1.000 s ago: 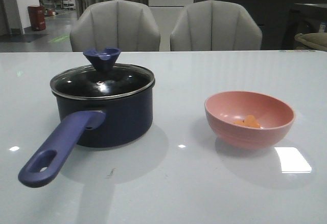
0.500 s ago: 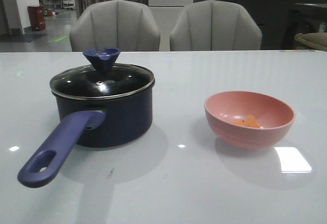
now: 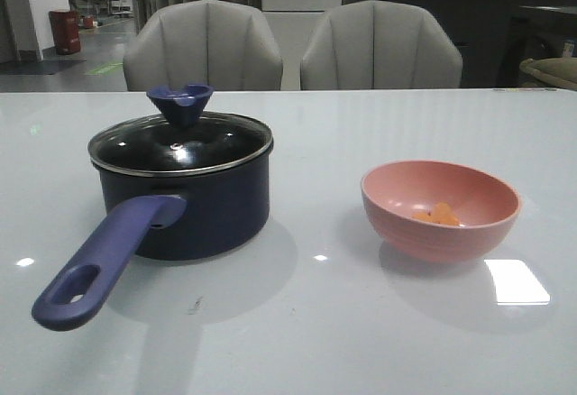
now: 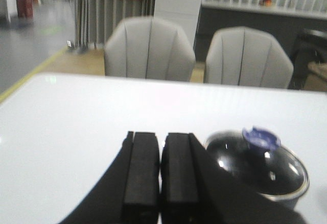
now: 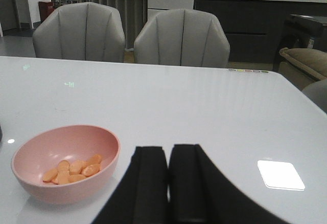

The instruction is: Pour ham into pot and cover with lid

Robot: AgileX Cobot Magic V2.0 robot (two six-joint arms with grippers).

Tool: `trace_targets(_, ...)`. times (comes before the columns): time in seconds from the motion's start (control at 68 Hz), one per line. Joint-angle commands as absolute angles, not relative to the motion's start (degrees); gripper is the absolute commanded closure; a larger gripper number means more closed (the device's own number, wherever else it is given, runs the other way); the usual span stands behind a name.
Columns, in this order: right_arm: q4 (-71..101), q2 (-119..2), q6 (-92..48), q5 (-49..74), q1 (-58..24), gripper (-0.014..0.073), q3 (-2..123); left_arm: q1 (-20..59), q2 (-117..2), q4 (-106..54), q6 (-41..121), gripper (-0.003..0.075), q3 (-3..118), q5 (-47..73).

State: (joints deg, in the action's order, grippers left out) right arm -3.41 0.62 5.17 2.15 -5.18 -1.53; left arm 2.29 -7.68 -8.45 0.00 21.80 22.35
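The pot (image 3: 185, 198) stands on the white worktop (image 3: 315, 323) with the lid (image 3: 180, 138) seated on it — handle pointing toward the camera. The ham lies in the pink bowl (image 3: 439, 210), well apart to its right. Left end effector (image 4: 160, 170) and right end effector (image 5: 168, 180) both hang slightly open, empty — neither touching anything.

Left wrist view blurred, pot (image 4: 286, 191) cut off

L gripper (image 4: 160, 175) fingers slightly apart, nothing between; R gripper (image 5: 169, 183) same, jaws slightly open and empty. Both sit level, facing fwd.
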Motion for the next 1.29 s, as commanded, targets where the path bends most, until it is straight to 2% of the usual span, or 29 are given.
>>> trace_targets(0.0, -4.1, 1.7, 5.0, -2.1, -4.9, 0.0428, -1.2, 2.2, -10.0, -9.5, -0.8, 0.0607, 24.1, 20.4)
trace_targets(0.235, -4.1, 1.7, 5.0, -2.1, -4.9, 0.0428, -1.2, 2.2, -10.7, -9.3, -0.8, 0.0605, 22.3, 17.7)
trace_targets(0.323, -4.1, 1.7, 5.0, -2.1, -4.9, 0.0428, -1.2, 2.2, -10.9, -9.0, -0.8, 0.0570, 22.5, 18.3)
trace_targets(0.367, -4.1, 1.7, 5.0, -2.1, -4.9, 0.0428, -1.2, 2.2, -11.2, -8.1, -0.8, 0.0498, 22.7, 18.4)
trace_targets(0.382, -4.1, 1.7, 5.0, -2.1, -4.9, 0.0428, -1.2, 2.2, -11.2, -8.1, -0.8, 0.0498, 22.7, 18.4)
trace_targets(0.397, -4.1, 1.7, 5.0, -2.1, -4.9, 0.0428, -1.2, 2.2, -11.5, -7.8, -0.8, 0.0452, 22.8, 18.4)
trace_targets(0.412, -4.1, 1.7, 5.0, -2.1, -4.9, 0.0428, -1.2, 2.2, -11.5, -7.6, -0.8, 0.0452, 22.8, 18.5)
trace_targets(0.426, -4.1, 1.7, 5.0, -2.1, -4.9, 0.0428, -1.2, 2.2, -11.6, -7.4, -0.8, 0.0399, 22.8, 18.5)
trace_targets(0.544, -4.1, 1.7, 5.0, -2.1, -4.9, 0.0428, -1.2, 2.4, -12.6, -7.4, -0.8, 0.0171, 22.8, 18.5)
trace_targets(0.617, -4.1, 1.7, 5.0, -2.1, -4.9, 0.0428, -1.2, 3.3, -13.8, -7.4, -0.8, 0.0096, 23.2, 18.9)
trace_targets(0.867, -4.1, 1.7, 5.0, -2.1, -4.9, 0.0428, -1.2, 5.5, -24.1, -7.2, -0.8, 0.0106, 31.4, 25.9)
trace_targets(1.279, -4.1, 1.7, 5.0, -2.1, -4.9, 0.0428, -1.2, 6.5, -54.3, -14.4, -0.7, 0.0106, 52.9, 34.8)
